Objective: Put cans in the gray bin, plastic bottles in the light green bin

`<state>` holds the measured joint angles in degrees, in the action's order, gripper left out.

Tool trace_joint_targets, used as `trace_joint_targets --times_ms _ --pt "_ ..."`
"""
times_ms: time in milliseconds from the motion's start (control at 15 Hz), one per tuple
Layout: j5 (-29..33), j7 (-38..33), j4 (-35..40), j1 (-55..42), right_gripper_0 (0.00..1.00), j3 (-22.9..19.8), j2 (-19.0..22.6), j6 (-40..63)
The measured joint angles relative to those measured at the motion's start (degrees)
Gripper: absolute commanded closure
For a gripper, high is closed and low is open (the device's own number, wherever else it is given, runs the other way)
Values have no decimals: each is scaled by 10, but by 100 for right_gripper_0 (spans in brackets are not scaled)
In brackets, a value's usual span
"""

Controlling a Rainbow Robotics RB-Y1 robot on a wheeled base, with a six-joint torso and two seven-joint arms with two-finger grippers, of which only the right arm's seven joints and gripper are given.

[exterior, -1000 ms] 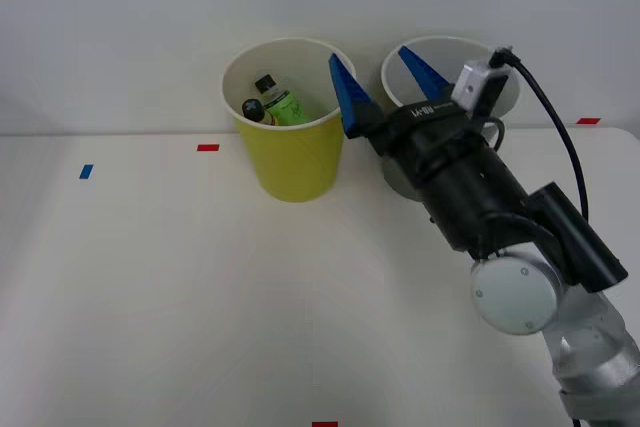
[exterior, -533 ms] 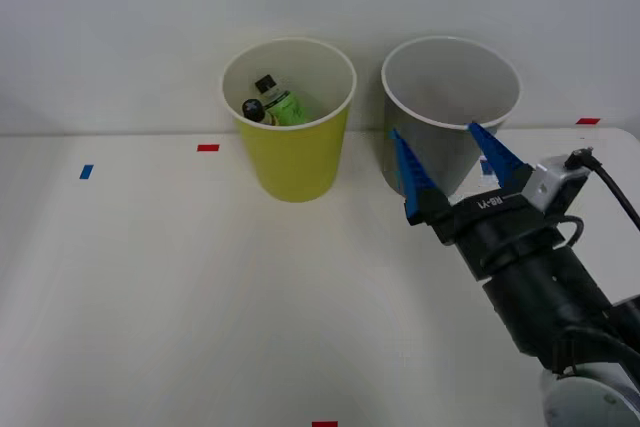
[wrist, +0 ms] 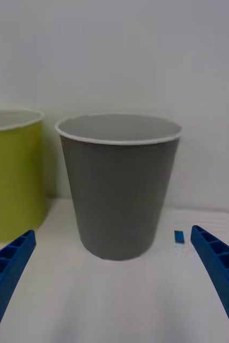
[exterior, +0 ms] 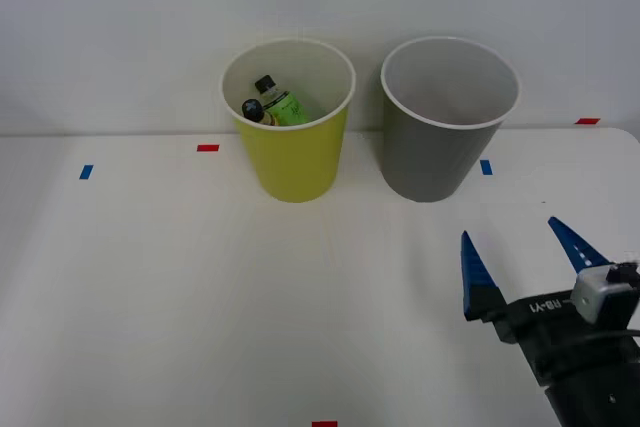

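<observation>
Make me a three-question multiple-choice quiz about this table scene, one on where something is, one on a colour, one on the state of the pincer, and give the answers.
1. Where are the bottles?
A. Inside the light green bin
B. Inside the gray bin
C. Lying on the table

2. What colour are the pincer's fingers?
A. Red
B. Blue
C. Black

3. What state is the right pincer in?
A. Shut on a bottle
B. Shut and empty
C. Open and empty

Answers:
1. A: the bottles sit inside the light green bin, while the gray bin shows just its pale inside.
2. B: both ribbed fingers are blue.
3. C: the right pincer has its fingers spread apart over the table with nothing between them.
</observation>
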<state>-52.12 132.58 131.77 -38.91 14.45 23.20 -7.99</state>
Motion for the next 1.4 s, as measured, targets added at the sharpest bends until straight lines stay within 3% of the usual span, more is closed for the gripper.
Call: trace_joint_targets --times_ms 467,733,867,1000,1200,1400 --pt "-9 2 0 -161 0 25 22 -77" --pt "-39 -13 -1 -200 0 38 26 -100" --pt "-20 -47 -26 -195 0 47 25 -126" --pt "61 -123 -65 -178 0 54 25 -164" --pt "238 -331 -123 -156 0 48 25 -216" --pt "447 -563 -188 -141 0 11 17 -283"
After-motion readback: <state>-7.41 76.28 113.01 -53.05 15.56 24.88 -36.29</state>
